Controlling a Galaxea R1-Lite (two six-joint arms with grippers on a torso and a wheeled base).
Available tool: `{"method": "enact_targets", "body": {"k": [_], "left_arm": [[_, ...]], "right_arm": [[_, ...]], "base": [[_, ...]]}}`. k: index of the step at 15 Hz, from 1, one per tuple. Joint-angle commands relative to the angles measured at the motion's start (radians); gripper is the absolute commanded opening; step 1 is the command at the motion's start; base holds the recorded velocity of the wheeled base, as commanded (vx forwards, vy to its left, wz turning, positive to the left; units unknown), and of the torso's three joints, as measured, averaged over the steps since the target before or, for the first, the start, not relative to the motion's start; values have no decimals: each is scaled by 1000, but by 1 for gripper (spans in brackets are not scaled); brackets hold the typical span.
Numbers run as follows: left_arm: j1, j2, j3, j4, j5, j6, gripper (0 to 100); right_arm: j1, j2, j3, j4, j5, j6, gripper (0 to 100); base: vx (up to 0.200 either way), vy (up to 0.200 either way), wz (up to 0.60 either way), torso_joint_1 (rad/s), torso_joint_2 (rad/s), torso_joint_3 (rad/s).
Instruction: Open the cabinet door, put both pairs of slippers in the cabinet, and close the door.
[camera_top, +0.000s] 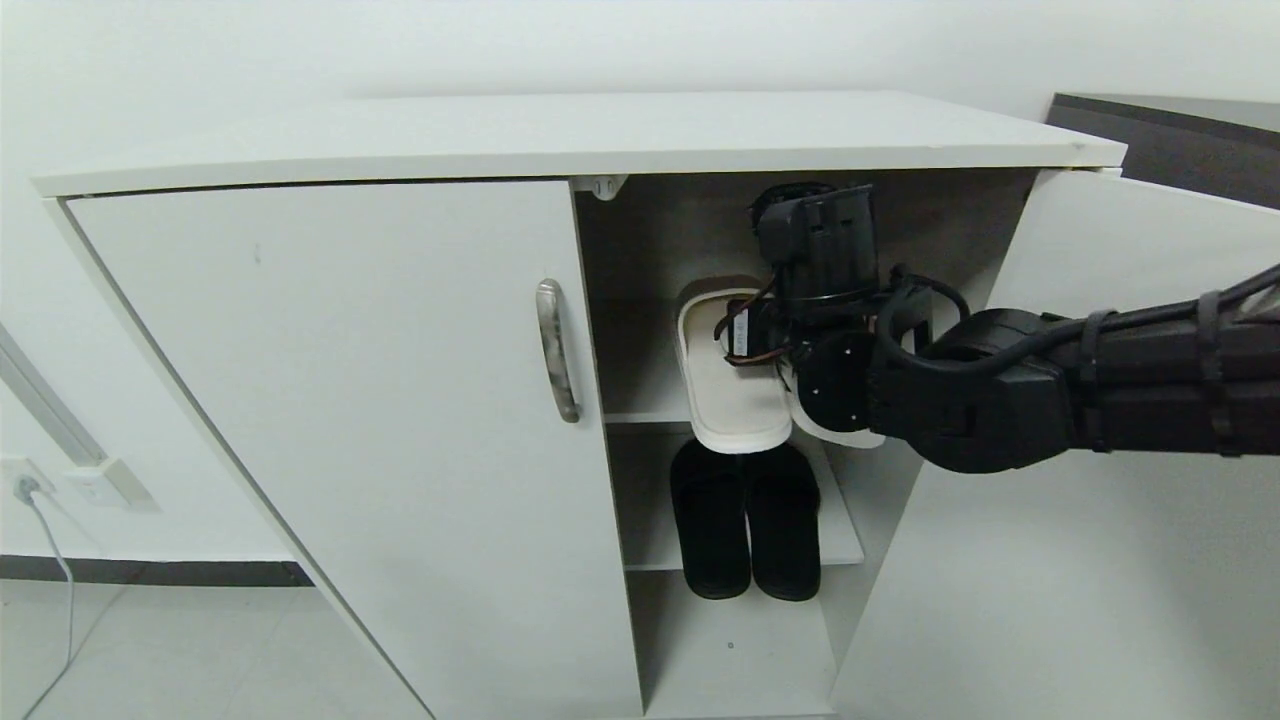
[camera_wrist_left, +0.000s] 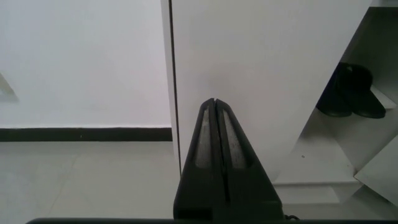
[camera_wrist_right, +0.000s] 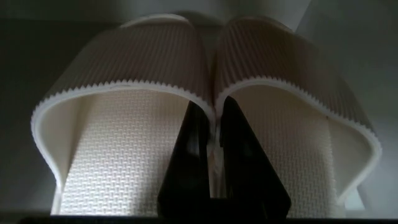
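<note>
Two white slippers (camera_wrist_right: 124, 155), inner edges clamped together in the right tool (camera_wrist_right: 216, 124).

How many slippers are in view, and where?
4. Two black slippers lie side by side on the lower shelf; two white slippers are pinched together in the right claw at the upper shelf. The closed door may hide more.

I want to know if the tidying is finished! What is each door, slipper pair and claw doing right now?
Left door: shut.
Right door: swung open.
White slippers: gripped as a pair at the upper shelf, heels past its edge.
Black slippers: lying side by side on the shelf below, nothing holding them.
Right claw: shut on the white slippers' inner sides.
Left claw: shut, empty, outside the cabinet.
</note>
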Motion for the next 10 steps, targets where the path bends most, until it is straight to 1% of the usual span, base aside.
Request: {"method": "enact_targets", "body": {"k": [1,4,10], "left_arm": [[0,1,0,0,1,-1,0],[0,1,0,0,1,-1,0],[0,1,0,0,1,-3,0]], "right_arm": [[-22,45,-48,11,14,0,0],[-42,65,-81,28,25,2,0],[-42,91,-88,28,43,5,0]], "base": [[0,0,0,0,0,0],[0,0,0,0,0,0],[0,0,0,0,0,0]]}}
